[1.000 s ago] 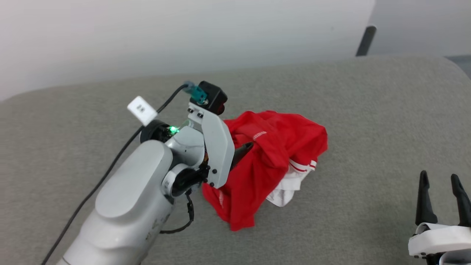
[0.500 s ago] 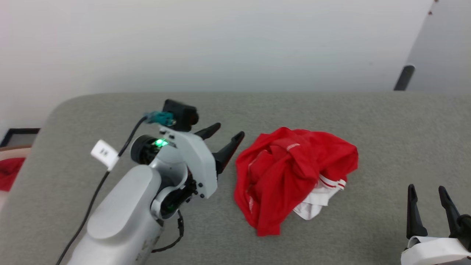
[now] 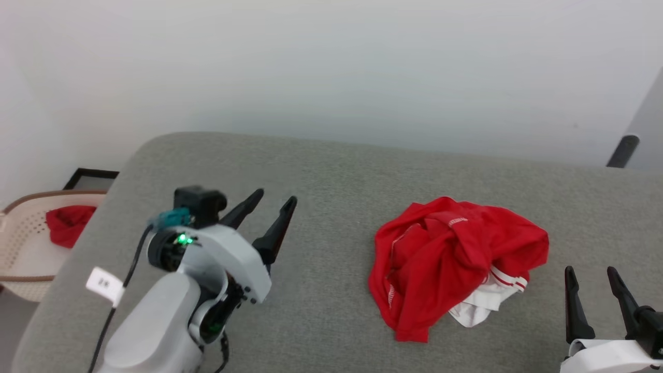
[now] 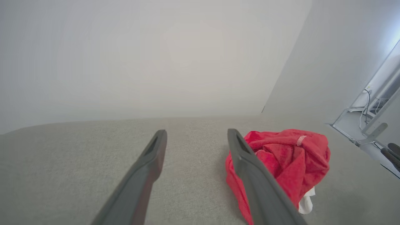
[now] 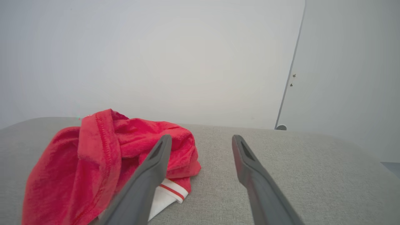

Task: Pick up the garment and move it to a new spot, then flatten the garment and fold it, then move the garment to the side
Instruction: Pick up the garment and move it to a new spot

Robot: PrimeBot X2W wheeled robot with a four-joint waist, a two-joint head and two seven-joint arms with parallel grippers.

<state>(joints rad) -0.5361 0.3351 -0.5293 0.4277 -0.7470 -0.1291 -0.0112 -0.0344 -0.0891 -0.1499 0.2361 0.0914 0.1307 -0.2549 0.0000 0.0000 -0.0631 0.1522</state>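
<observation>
The crumpled red jersey with white striped trim [image 3: 456, 264] lies on the grey fabric bench [image 3: 331, 166], right of centre, between the released left pincer [image 3: 275, 197] and the released right pincer [image 3: 591, 270], touching neither.

Looks like a bare test room: plain white walls [image 3: 331, 77], a grey padded table [image 3: 336, 166], a laundry basket [image 3: 23, 248] beside it, loose cables [image 4: 368, 98] by a wall

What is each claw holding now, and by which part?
Nothing. Both the left claw and the right claw are open and apart from the jersey.
</observation>
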